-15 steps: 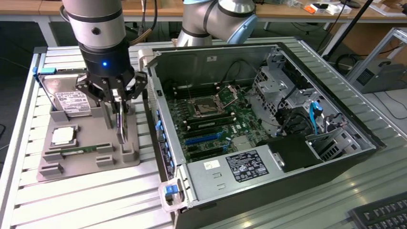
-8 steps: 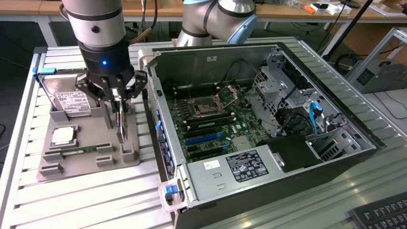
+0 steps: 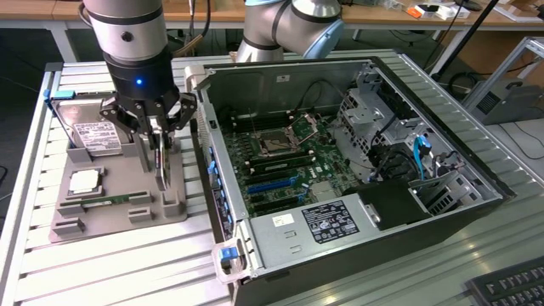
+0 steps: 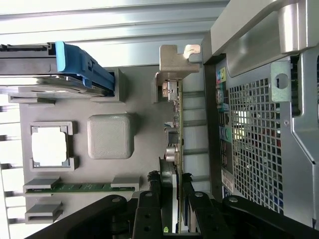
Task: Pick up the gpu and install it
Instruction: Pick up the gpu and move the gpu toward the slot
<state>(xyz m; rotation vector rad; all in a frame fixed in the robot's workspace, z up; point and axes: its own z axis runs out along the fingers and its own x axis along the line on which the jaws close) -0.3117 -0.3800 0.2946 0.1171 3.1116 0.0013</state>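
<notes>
The pincer (image 3: 160, 167) hangs straight down over a grey tray (image 3: 119, 172), its two black fingers (image 4: 149, 209) clenched on the gpu (image 3: 162, 180), which hangs with its long edge down between them. In the wrist view the card (image 4: 175, 124) shows edge-on, running away from the pincer (image 4: 171, 199) to its silver end bracket (image 4: 173, 64) at the far end. The card's lower edge hangs in the air above the tray, clear of its slot. Just beside the pincer, toward the exterior view's right, lies the open computer case (image 3: 255, 83), its perforated rear wall (image 4: 259, 124) close along the card. On the pincer's other side the tray holds a hard drive (image 3: 95, 131), a processor chip (image 3: 85, 182) and a narrow RAM stick (image 3: 106, 201)
</notes>
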